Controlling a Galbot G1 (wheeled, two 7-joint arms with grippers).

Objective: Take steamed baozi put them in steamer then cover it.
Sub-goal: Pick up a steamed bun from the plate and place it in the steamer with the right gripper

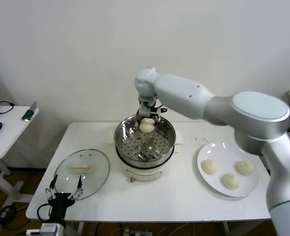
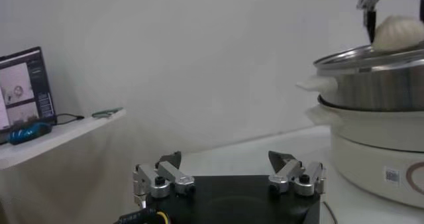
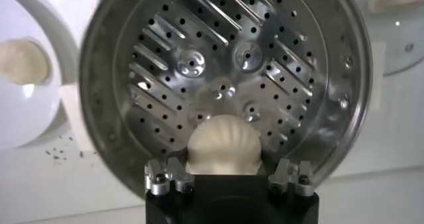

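The right end effector (image 3: 230, 179) hangs over the far rim of the round shiny steel steamer basket (image 3: 119, 66), its fingers set narrowly around one smooth cream-white dough bun (image 3: 223, 144); in the right wrist view the bun fills the gap between the fingers, so I judge it held, above the perforated floor, which carries no bun.

To do this step well, the bun should go down closer to the floor of the steamer before the fingers part, so it drops a short way and does not roll. Placing it toward the far side of the steamer leaves room for the others. The fingers should then spread just enough to clear the soft dough and rise straight up, away from the rim.

Three more cream-white buns (image 1: 230, 180) wait on the flat white plate (image 1: 204, 178), to the right of the steamer on the white table (image 1: 184, 201). The round clear glass lid with a cream handle (image 1: 81, 173) lies flat on the table left of the steamer. Beside the lid's near edge, the left end effector (image 1: 64, 189) is parked with its fingers wide and empty.
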